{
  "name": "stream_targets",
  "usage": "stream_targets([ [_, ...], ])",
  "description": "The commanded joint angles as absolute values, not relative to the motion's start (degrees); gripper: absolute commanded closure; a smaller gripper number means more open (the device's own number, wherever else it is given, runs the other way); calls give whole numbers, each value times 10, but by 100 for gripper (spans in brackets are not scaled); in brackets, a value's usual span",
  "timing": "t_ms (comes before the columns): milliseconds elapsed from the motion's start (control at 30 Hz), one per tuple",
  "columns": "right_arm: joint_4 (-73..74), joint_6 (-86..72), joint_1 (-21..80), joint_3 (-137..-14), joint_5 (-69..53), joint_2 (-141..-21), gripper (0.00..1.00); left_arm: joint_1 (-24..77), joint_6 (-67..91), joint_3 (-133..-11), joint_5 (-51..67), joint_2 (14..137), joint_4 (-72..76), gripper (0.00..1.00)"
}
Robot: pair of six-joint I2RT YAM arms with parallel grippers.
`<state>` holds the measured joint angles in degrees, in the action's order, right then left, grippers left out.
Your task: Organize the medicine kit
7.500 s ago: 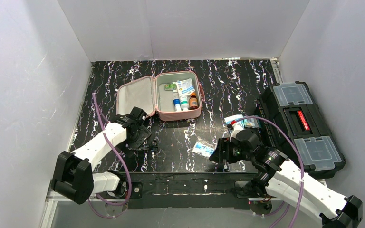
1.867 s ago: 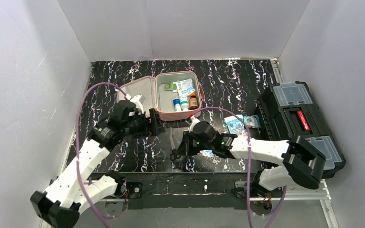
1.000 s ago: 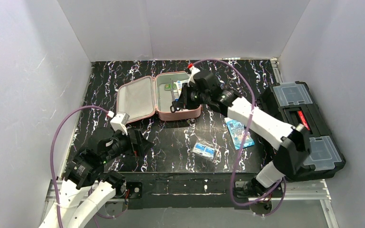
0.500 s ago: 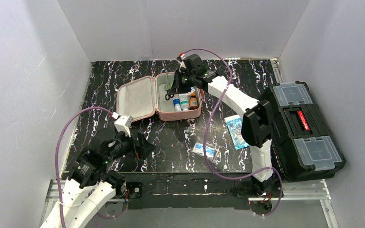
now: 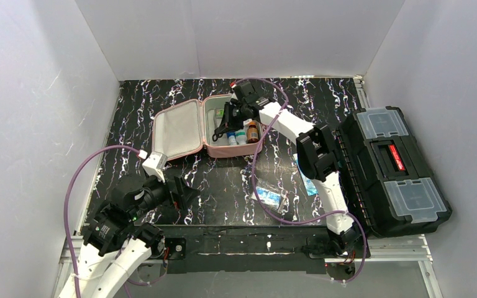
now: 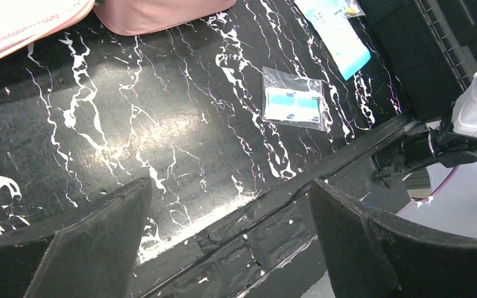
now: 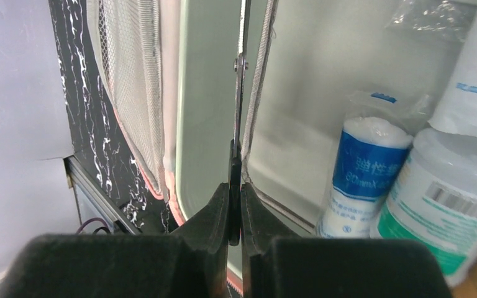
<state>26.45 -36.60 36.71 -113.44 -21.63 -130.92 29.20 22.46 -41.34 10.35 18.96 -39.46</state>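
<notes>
My right gripper (image 7: 235, 200) is clamped shut on the scissors (image 7: 240, 63), blades pointing to the back, over the medicine kit (image 5: 233, 149). My left gripper (image 6: 230, 186) gapes wide above the near table (image 6: 161, 112), holding nothing.

A: Left?
B: Folded low by its base, left gripper (image 6: 230, 183) pointing mostly sideways, jaws wide apart, empty.
A: Right?
B: Stretched far forward, right gripper (image 7: 235, 198) pinched tight on scissors (image 7: 240, 81).
</notes>
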Motion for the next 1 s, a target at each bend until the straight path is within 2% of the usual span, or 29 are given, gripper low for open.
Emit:
stream_targets([
  [0, 227, -391, 368, -1168, -273, -1328, 99, 285, 214, -413, 96, 191, -393, 2],
  [100, 220, -397, 368, -1166, -294, -1337, 98, 281, 214, -413, 100, 191, -392, 2],
  [167, 221, -397, 368, -1163, -295, -1339, 94, 278, 214, -412, 103, 192, -391, 2],
  [333, 213, -391, 368, -1143, -278, -1316, 62, 277, 214, -411, 102, 192, -391, 2],
  [467, 221, -377, 367, -1146, -255, -1289, 51, 276, 214, -411, 101, 193, -391, 2],
  [767, 282, -324, 366, -1142, -194, -1215, 45, 275, 214, -411, 100, 194, -391, 2],
  [967, 292, -288, 367, -1049, -128, -1115, 40, 275, 223, -411, 99, 196, -395, 2],
])
